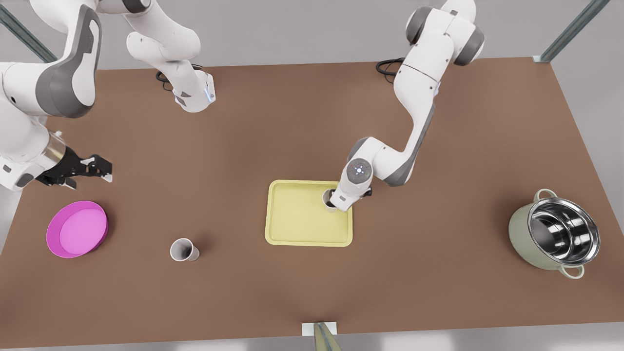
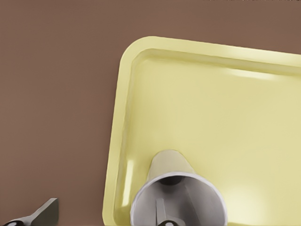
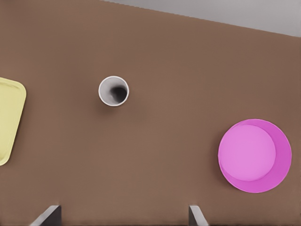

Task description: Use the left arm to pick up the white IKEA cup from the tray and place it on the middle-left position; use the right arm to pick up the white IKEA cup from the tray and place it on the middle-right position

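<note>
The left gripper point(image 1: 332, 201) has its fingers straddling the rim of a white cup point(image 2: 178, 197) in a corner of the tray point(image 1: 297, 214); the right gripper point(image 1: 100, 170) hangs spread wide above the magenta bowl point(image 1: 77, 229); a second cup point(image 1: 184, 250) stands on the brown table point(image 1: 438, 170); grey walls lie beyond.

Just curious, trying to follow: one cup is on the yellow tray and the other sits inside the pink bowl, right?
Not quite: the second cup stands on the bare table beside the bowl, apart from it, as the front view shows. The first cup is indeed on the tray.
</note>
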Motion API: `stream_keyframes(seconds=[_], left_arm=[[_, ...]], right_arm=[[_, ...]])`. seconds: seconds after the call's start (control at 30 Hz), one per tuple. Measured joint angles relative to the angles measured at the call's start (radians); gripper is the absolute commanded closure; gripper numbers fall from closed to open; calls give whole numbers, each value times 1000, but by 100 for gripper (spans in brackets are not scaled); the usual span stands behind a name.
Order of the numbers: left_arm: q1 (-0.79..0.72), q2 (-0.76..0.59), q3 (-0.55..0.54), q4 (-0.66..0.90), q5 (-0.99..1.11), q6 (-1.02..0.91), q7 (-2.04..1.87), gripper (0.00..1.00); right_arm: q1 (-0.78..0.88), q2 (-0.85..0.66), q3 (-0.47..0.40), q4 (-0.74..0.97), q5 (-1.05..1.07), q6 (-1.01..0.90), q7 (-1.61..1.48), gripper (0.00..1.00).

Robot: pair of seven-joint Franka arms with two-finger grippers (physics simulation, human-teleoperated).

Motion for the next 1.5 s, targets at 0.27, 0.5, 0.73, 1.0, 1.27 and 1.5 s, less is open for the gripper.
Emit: stream_keyframes(seconds=[0.27, 0.5, 0.73, 1.0, 1.27, 1.5], left_arm=[[3, 28, 0, 6, -2, 85, -64, 7], [0, 55, 0, 17, -4, 144, -120, 63], [5, 41, 1, 48, -5, 147, -186, 79], [192, -49, 3, 86, 1, 19, -191, 78], [260, -23, 7, 70, 14, 13, -14, 78], [348, -39, 16, -20, 73, 83, 176, 76]], right_arm=[[-4, 0, -8, 0, -3, -29, 18, 0], [-6, 0, -33, 9, -1, -37, 27, 0], [-4, 0, -24, 10, 5, -38, 35, 0], [-9, -10, -48, 47, 3, -39, 40, 0], [-6, -11, -52, 52, -2, -36, 44, 0], [-8, -11, -62, 81, -2, -36, 45, 0]])
